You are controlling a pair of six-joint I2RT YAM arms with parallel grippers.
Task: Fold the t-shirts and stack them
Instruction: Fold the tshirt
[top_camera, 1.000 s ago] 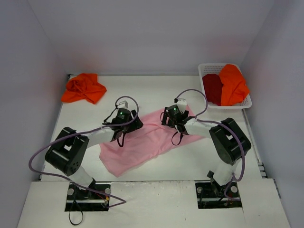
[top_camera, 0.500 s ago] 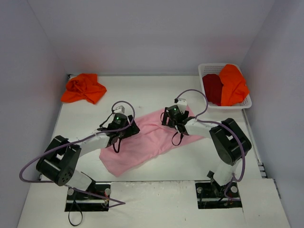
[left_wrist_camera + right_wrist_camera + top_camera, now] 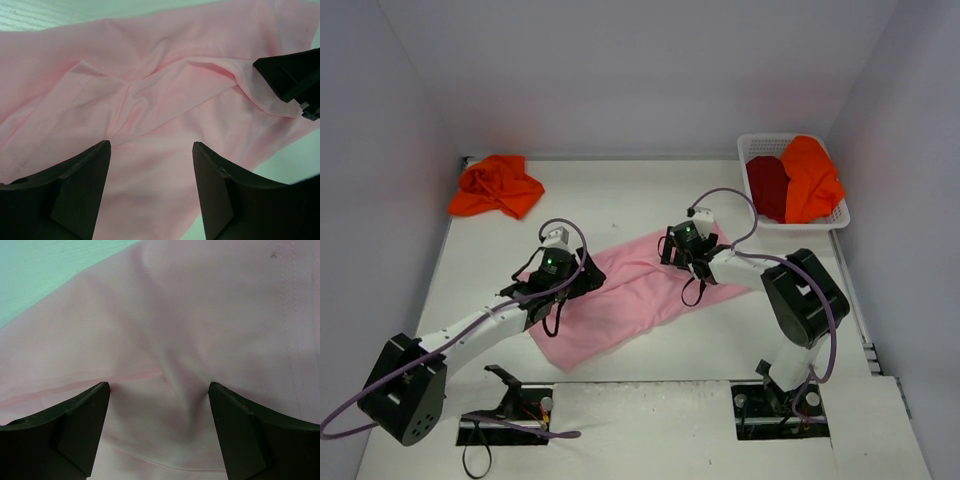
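Left gripper point(image 3: 151, 150) and right gripper point(image 3: 159, 390) both spread apart, I see, over the pink t-shirt point(image 3: 620, 310).

This is looking like a robotics lab test cell rather than a home. Plain pale walls point(image 3: 620, 70) are closing in a white table point(image 3: 650, 190) on three sides. A left arm point(image 3: 480, 325) and a right arm point(image 3: 800, 300) are standing on black mounting plates point(image 3: 745, 425) fixed at the table's near edge, with purple cables point(image 3: 728, 196) looping loosely off them. The only household things are lying out as laundry: a pink t-shirt point(image 3: 620, 310) spread mid-table, an orange t-shirt point(image 3: 495, 185) bunched in the far left corner, and a white latticed basket point(image 3: 760, 142) holding a dark red t-shirt point(image 3: 767, 185) and a second orange t-shirt point(image 3: 810, 180).
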